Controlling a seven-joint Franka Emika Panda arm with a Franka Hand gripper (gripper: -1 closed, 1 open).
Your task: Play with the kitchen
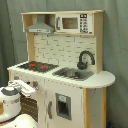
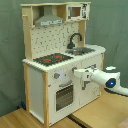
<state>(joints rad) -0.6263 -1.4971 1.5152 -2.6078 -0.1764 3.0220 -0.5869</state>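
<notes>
The toy kitchen (image 1: 95,80) (image 2: 35,85) is white and light wood and stands upright. It has a black-red stovetop (image 1: 36,65) (image 2: 52,59), a black faucet (image 1: 85,59) (image 2: 75,40) over the sink (image 1: 72,74) (image 2: 81,50), a grey hood (image 1: 40,26) (image 2: 49,21) and a small microwave cabinet (image 1: 72,23) (image 2: 76,11). My white arm reaches in at counter-front height. The gripper (image 1: 33,86) (image 2: 76,73) is level with the knob panel, just above the oven door (image 2: 64,96), close to or touching the front face. Contact cannot be made out.
A grey curtain (image 1: 117,45) hangs behind the kitchen. The kitchen stands on a wooden surface (image 2: 15,119). A cupboard door with a dark window (image 1: 63,106) sits under the sink. The rounded counter end (image 1: 102,78) juts out on the first exterior view's right.
</notes>
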